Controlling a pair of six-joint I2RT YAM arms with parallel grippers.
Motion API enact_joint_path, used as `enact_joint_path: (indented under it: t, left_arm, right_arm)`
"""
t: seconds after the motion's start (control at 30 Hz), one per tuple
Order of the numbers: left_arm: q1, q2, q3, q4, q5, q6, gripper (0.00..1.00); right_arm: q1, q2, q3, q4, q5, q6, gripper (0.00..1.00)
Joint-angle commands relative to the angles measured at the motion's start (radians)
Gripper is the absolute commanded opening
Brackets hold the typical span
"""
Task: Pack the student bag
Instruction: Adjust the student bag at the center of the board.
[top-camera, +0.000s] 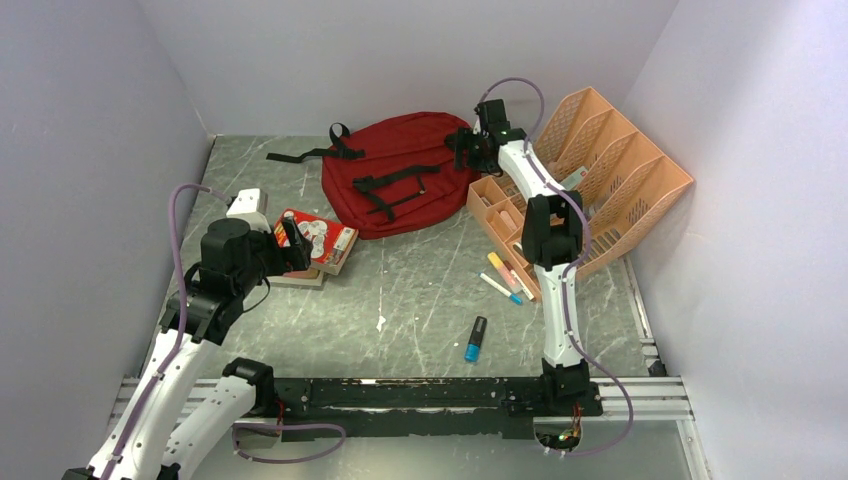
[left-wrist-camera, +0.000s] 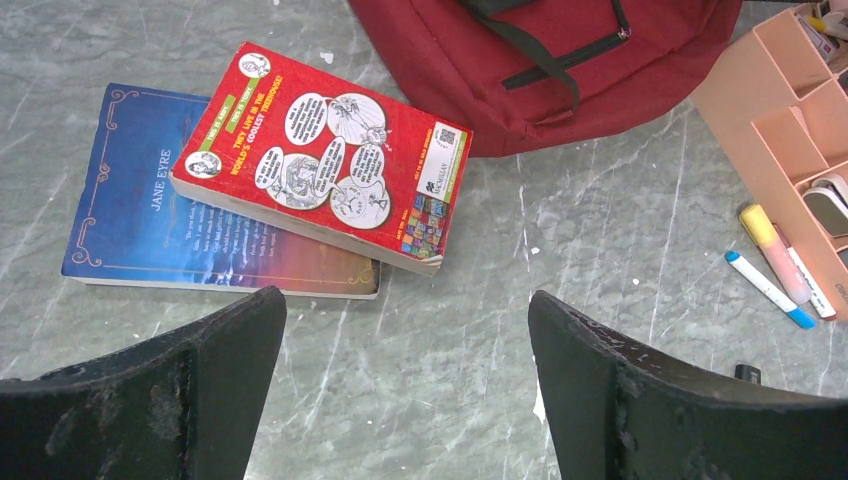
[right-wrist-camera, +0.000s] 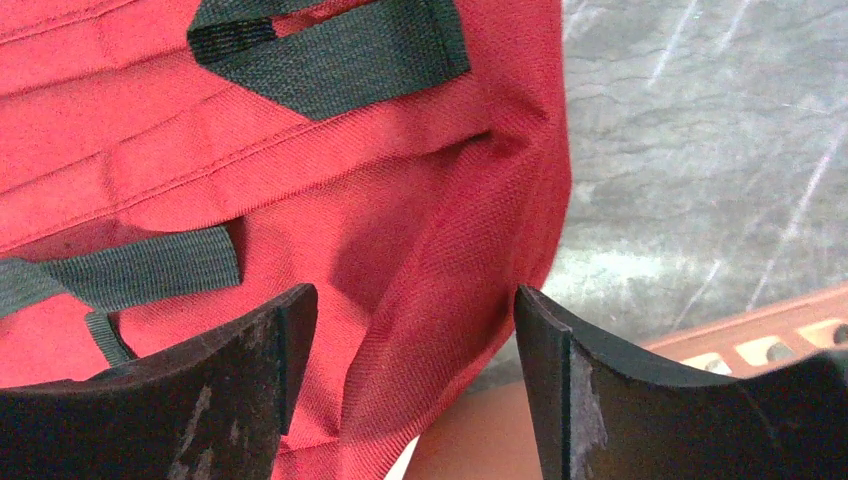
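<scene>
The overhead camera looks down across the whole table (top-camera: 420, 290) from behind; both wrist cameras peer down closer, sharing the student bag (top-camera: 400, 170).

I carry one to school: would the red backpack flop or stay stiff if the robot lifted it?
Probably floppy: the red backpack lies flat, its fabric creased. It looks empty, so likely light. Its loose black straps would probably dangle.
</scene>
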Motion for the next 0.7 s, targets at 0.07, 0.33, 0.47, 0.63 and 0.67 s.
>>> enact_joint_path:
  t: [0.07, 0.33, 0.47, 0.63, 0.67]
  left_arm:
    - [0.011, -0.011, -0.001, 0.03, 0.01, 0.009, 0.95]
    - [0.01, -0.012, 0.0, 0.028, 0.003, 0.006, 0.95]
    - [0.011, -0.014, 0.001, 0.025, -0.005, 0.002, 0.95]
    - [0.011, -0.012, 0.002, 0.025, -0.012, -0.001, 0.95]
    - [0.011, -0.013, 0.003, 0.022, -0.016, -0.003, 0.95]
  right_arm:
    - [-0.017, 0.03, -0.007, 0.038, -0.113, -0.017, 0.64]
    - [-0.021, -0.029, -0.012, 0.099, -0.113, -0.04, 0.16]
    - [-0.02, -0.178, -0.08, 0.198, -0.033, -0.057, 0.04]
    - [0.009, -0.327, -0.075, 0.267, 0.009, -0.101, 0.0]
    - [0.022, -0.35, -0.067, 0.276, 0.027, -0.118, 0.0]
